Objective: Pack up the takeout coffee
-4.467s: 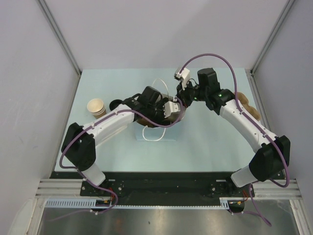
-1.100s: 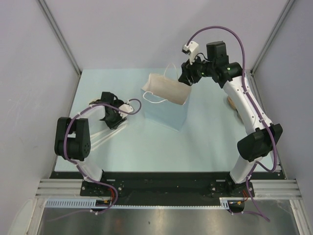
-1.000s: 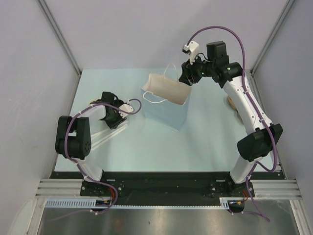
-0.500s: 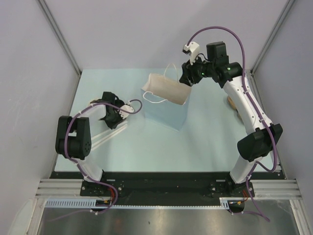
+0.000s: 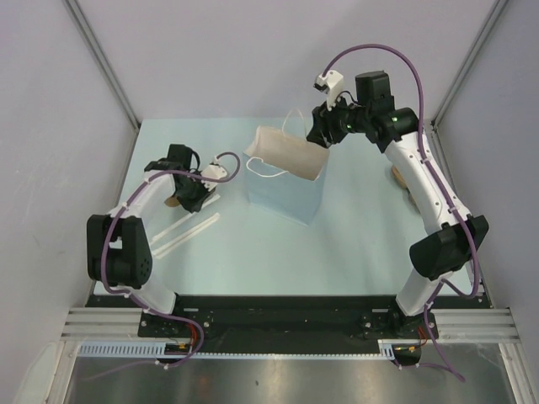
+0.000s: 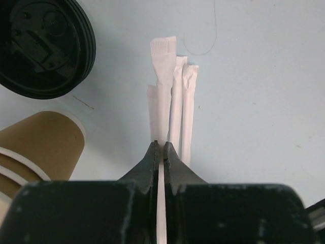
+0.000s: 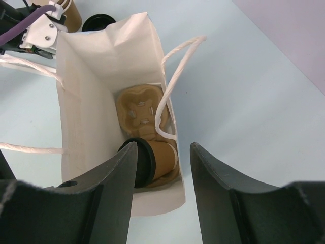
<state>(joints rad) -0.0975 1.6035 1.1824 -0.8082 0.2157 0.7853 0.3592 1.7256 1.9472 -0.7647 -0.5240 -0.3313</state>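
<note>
Your left claw (image 6: 160, 148) is pinched shut on a white paper-wrapped straw (image 6: 163, 96), low over the pale blue desk (image 5: 362, 244) at its near left. Three more wrapped straws (image 6: 176, 112) lie close alongside. Just beside them sit a loose round black plastic lid (image 6: 40, 46) and a nested stack of unlidded tan paper cups (image 6: 43, 145). Neither is the drink you are packing, and you cannot see into the stack from here.

Farther back, mid-desk, stands the white paper carrier bag (image 7: 96, 91) with cord handles, its mouth open. At its bottom lies a moulded brown pulp cup tray (image 7: 137, 109). Against that tray lies the takeout coffee (image 7: 165, 160) — a small kraft-brown paper cup with a round black lid. It is on its side, its lid half hidden behind one finger in the wrist view. So the coffee is already inside the bag.

Farthest off, your right claw (image 7: 162, 146) hangs over the bag's rim with its jaws standing apart and nothing pinched between them. Whether they touch the bag's walls cannot be told.

Treat that cup as thin-walled and easily crushed. The paper will likely give under a hard squeeze, and the lid is probably only pressed on, so on its side it may leak. If you must right it, take it around the middle of the body — not by the lid — with a gentle grip.
</note>
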